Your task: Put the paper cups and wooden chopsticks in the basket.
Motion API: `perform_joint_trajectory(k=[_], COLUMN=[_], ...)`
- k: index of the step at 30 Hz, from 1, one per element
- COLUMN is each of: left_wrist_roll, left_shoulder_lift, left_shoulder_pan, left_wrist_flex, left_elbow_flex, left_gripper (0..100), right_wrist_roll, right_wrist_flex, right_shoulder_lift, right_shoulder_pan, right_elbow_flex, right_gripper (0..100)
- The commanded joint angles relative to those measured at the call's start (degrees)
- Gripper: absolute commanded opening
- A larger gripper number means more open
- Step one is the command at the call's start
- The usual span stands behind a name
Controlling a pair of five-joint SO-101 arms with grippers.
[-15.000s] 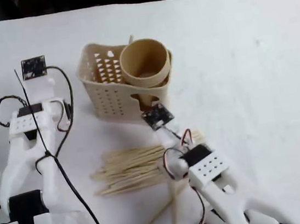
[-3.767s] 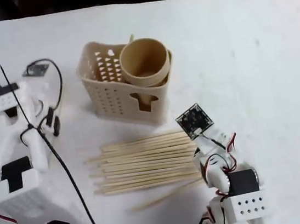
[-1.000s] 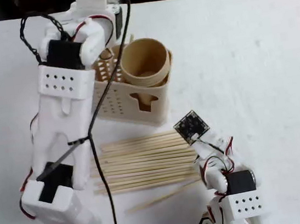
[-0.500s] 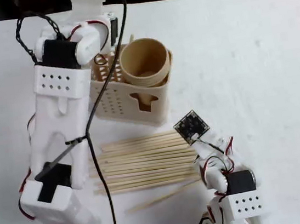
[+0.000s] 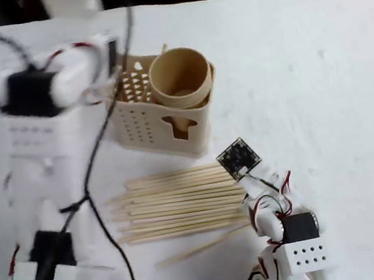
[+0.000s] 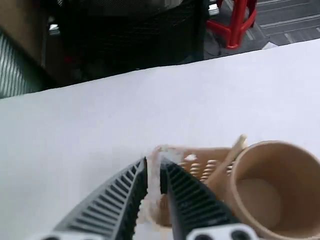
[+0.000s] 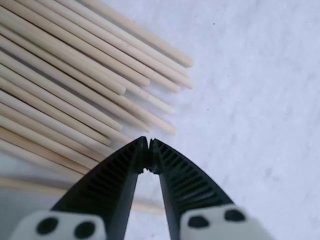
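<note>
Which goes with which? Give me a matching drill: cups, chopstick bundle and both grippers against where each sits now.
1. paper cups
2. chopstick bundle
3. right gripper
4. left gripper

A. close to the basket corner
B. lying flat on the table
C. nested inside the basket
D. shut, beside the bundle's ends

Pairs: 1-C, 2-B, 3-D, 4-A

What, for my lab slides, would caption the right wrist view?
Shut right gripper at the ends of wooden chopsticks lying side by side on the white table.
</note>
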Motion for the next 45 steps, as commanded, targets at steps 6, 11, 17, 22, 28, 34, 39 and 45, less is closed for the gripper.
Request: perform_joint_trajectory(k=[6, 11, 17, 22, 28, 34, 39, 45], left_wrist_roll=[-7.38, -16.09, -12.84, -8.35, -7.74, -7.91, -7.91, -8.0], left_shoulder_lift=[-4.53, -8.13, -10.68, -8.92, -4.35, 0.4, 0.75, 0.75], left_shoulder_pan=[-23.96, -29.93, -29.58, -27.03, -30.73, -32.48, -32.57, -32.57], left_wrist_flex=[13.8, 1.49, -20.57, -38.68, -43.69, -44.4, -44.4, -44.4], left_elbow_flex=[10.64, 35.25, 66.46, 80.62, 80.18, 77.8, 77.71, 77.71], left_gripper=[7, 7, 21, 24, 24, 24, 24, 24], right_wrist_roll=[1.23, 4.75, 4.75, 10.29, 16.97, 19.96, 19.96, 17.76], right_wrist_flex=[-3.91, 1.01, 3.56, 9.19, 8.48, -1.36, -9.27, -13.93], right_shoulder_lift=[-0.48, 0.13, 8.92, 29.58, 50.86, 57.71, 63.08, 66.24], right_shoulder_pan=[2.68, 1.01, -8.57, -22.2, -36.44, -37.67, -37.93, -37.67], right_elbow_flex=[-1.85, -8.0, -18.46, -30.77, -33.41, -33.58, -33.58, -33.67], right_gripper=[1.8, 2.1, 14.7, 17.3, 17.6, 17.6, 17.4, 14.4])
